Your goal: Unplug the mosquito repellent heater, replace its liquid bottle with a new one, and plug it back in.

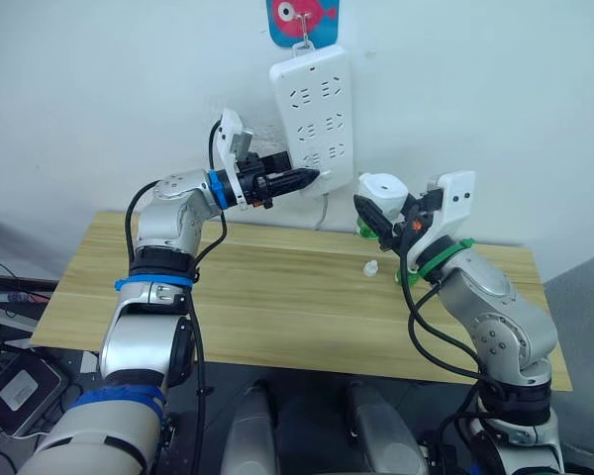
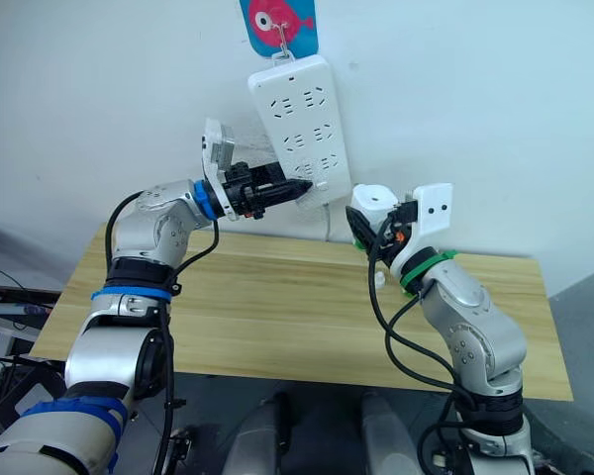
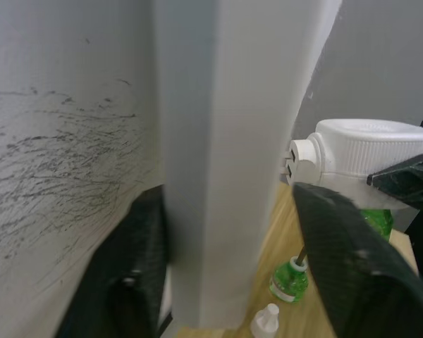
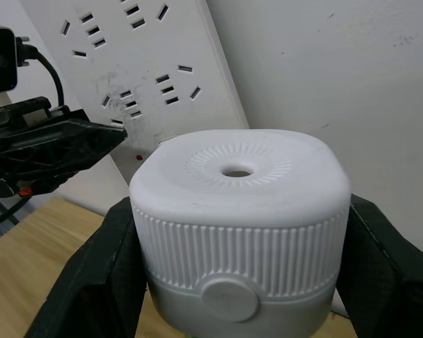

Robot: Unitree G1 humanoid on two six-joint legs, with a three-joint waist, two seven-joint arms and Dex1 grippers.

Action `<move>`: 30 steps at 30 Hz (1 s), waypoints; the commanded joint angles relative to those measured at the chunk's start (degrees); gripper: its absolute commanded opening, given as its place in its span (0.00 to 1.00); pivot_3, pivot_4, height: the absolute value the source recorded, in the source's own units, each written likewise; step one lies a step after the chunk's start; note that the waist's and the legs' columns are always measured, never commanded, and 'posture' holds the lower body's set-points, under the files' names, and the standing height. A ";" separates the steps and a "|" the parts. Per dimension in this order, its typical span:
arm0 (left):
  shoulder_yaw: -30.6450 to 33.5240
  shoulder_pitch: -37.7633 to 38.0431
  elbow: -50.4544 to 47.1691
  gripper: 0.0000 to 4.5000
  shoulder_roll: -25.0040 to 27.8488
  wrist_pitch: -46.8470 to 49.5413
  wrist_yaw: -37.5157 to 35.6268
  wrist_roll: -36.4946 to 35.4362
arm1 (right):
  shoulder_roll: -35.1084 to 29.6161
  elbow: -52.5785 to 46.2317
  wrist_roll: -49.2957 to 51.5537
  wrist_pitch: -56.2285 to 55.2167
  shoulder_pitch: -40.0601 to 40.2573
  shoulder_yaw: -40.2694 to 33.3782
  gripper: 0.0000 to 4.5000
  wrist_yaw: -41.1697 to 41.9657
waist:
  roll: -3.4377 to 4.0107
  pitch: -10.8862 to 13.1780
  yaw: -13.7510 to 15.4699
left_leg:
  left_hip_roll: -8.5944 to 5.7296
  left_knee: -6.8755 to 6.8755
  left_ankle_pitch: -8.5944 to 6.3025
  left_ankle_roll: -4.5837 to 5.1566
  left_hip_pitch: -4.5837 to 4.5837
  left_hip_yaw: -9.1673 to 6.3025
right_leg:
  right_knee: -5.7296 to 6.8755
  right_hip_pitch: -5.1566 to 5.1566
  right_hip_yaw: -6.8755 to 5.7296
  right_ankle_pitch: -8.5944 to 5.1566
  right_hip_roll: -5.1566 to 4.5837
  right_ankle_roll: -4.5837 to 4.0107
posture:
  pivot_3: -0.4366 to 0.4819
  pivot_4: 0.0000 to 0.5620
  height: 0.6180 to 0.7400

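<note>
The right claw [image 1: 379, 220] pinches the mosquito repellent heater [image 4: 240, 225] between its two black fingers, one on each side of the ribbed white body. It holds the heater in the air above the back edge of the worktop [image 1: 277, 297], just beside the lower corner of the power strip [image 1: 315, 114] and apart from it. The heater stands upright, its flat top with the small round hole facing up, and in the left wrist view its metal prongs point sideways toward the strip.

The left claw [image 1: 302, 179] is spread around the lower edge of the power strip, one finger in front and one behind against the wall.

A green bottle without a cap [image 3: 290, 279] stands on the worktop below the heater, with a small white cap [image 1: 372, 267] lying near it.

The worktop is light wood against a white, scuffed wall. The strip hangs tilted from a hook under a blue and pink fish sticker [image 1: 304, 20].
</note>
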 commanded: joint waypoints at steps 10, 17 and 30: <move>1.07 -1.09 -2.18 0.29 0.73 2.53 0.40 -1.09 | 0.87 -2.31 0.56 1.63 -6.85 2.02 0.70 -1.03 | 0.00 0.00 -0.10 | 0.01 0.11 0.02 0.01 0.01 0.00 | 0.05 0.02 0.01 0.00 0.01 0.01 | 0.33 0.45 1.00; 0.67 -0.91 -2.45 0.29 1.32 2.28 0.09 -0.52 | 1.65 0.81 -1.23 1.09 -9.55 2.84 0.70 -1.08 | 0.00 0.00 -0.09 | 0.02 0.10 0.01 0.01 0.02 0.00 | 0.05 0.01 0.02 0.00 0.01 0.00 | 0.34 0.46 1.00; 0.48 -0.34 -2.64 0.29 1.25 1.34 0.67 0.08 | 1.98 0.33 -0.75 2.03 -8.93 3.59 0.70 -0.85 | 0.00 0.00 -0.07 | 0.03 0.11 0.02 0.02 0.03 0.02 | 0.07 0.02 0.02 0.00 0.02 0.00 | 0.34 0.46 1.00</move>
